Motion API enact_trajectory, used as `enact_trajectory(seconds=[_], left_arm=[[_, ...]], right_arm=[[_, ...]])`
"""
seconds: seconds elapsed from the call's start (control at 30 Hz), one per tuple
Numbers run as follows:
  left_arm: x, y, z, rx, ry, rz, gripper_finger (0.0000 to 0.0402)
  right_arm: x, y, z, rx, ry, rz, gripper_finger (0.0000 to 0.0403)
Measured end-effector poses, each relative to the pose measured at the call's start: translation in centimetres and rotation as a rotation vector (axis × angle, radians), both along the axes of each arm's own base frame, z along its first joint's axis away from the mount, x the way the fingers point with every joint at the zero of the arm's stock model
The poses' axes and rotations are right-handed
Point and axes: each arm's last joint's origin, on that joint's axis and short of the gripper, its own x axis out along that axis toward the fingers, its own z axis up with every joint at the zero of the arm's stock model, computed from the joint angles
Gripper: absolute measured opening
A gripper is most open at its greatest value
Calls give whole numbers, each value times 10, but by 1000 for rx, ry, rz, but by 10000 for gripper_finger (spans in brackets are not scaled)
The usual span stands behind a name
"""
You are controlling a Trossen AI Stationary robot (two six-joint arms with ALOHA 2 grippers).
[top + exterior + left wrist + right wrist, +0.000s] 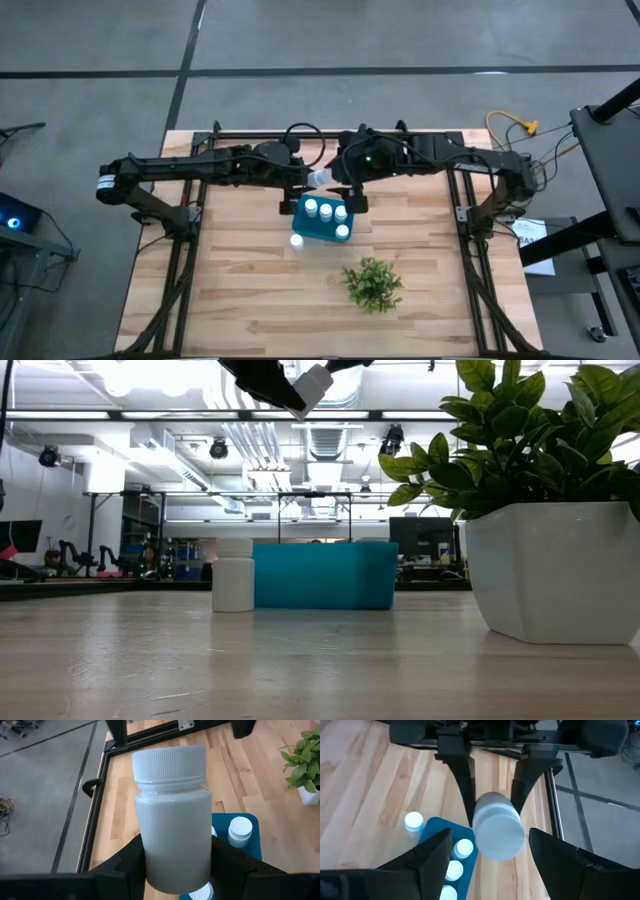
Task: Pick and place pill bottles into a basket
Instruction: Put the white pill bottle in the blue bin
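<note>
My left gripper (pixel 306 181) is shut on a white pill bottle (pixel 320 178) in the air over the far edge of the teal basket (pixel 322 222). The bottle fills the left wrist view (pixel 172 815) and shows at the top of the low view (pixel 313 387). My right gripper (pixel 490 870) is open. It faces the bottle's cap (pixel 500 834), and its fingers stand apart on either side without touching. Several capped bottles (pixel 326 212) stand in the basket. One more bottle (pixel 297 241) stands on its base on the table by the basket's near left corner. My left gripper pinches the bottle's body near its base (pixel 150 865) between its two fingers (pixel 129 857), one on each side. The fingers slant down from the table's left and cross the bottle. The bottle is lifted clear and tilted, its cap (pixel 169 762) pointing away from the wrist toward the right arm.
A small green plant in a white pot (pixel 372 284) stands on the table near of the basket and to its right; it is large in the low view (pixel 550 565). The table's black frame rails (pixel 190 215) run along both sides.
</note>
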Motion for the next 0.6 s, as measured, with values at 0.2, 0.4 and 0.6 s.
enact_trajectory(seconds=[0.2,0.4,0.6], left_arm=[[0,0,0,0,-1,0,150],[0,0,0,0,-4,-1,150],[0,0,1,0,-5,-1,150]], right_arm=[[2,0,-1,-6,0,5,256],[2,0,-1,-10,1,8,256],[2,0,0,-20,-5,15,256]])
